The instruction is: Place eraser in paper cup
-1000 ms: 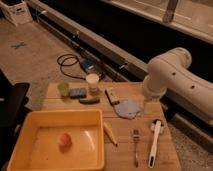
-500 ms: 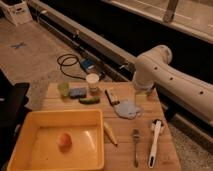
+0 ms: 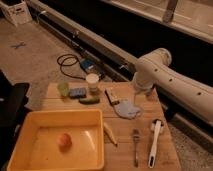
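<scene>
The eraser [image 3: 111, 96], a small pale block with a dark band, lies on the wooden table [image 3: 150, 120] just right of the middle. The paper cup [image 3: 92, 82] stands upright behind and to the left of it, near the table's far edge. My white arm [image 3: 160, 75] reaches in from the right. The gripper [image 3: 143, 93] hangs below the wrist over the table's far right part, to the right of the eraser and above the blue cloth [image 3: 127, 108]. It stands open and holds nothing.
A green cup [image 3: 63, 88], a blue-grey sponge [image 3: 77, 92] and a green vegetable [image 3: 89, 100] sit left of the paper cup. A yellow bin [image 3: 30, 125] with an orange fruit [image 3: 64, 139] fills the front left. A banana [image 3: 110, 133], a fork [image 3: 135, 145] and a white brush [image 3: 155, 140] lie in front.
The arm has swung left, from the table's right edge toward the eraser, moving less in the last half second. Nothing on the table has moved.
</scene>
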You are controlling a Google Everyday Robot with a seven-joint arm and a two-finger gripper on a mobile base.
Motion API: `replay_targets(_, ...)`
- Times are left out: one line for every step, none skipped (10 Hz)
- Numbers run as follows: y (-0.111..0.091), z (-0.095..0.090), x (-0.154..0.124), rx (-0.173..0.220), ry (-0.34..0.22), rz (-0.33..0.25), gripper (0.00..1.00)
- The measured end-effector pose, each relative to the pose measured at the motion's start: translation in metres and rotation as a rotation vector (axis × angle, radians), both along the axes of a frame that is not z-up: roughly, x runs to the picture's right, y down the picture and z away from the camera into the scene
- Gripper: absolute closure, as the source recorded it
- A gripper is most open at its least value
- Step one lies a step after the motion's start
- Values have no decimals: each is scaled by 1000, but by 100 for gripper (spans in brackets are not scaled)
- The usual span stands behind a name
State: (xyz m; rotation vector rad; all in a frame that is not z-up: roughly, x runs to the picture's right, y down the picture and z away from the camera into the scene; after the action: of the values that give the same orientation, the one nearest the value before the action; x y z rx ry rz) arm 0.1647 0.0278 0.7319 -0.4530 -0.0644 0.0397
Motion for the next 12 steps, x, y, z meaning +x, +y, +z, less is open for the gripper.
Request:
replay_targets(-1, 1, 0, 8, 11, 1, 22)
replay_targets(-3, 8, -1, 22, 31, 8, 22)
replay_targets(-5, 16, -5, 29, 40, 12, 22)
replay_targets(-9, 27, -17, 44, 49, 12, 22)
replay_targets(-14, 36, -21, 55, 62, 15, 22)
replay_targets(-17, 50, -24, 55, 78, 17, 22)
replay_targets(-19, 58, -29, 52, 77, 22, 22)
replay_targets(-22, 66, -31, 39, 72, 53, 22)
replay_targets(-21, 72, -32, 21, 63, 85, 22)
replay_targets(-22, 76, -36, 13, 53, 101, 22)
replay_targets(-22, 81, -43, 6, 42, 111, 22)
replay_targets(-21, 86, -50, -2, 37, 121, 22)
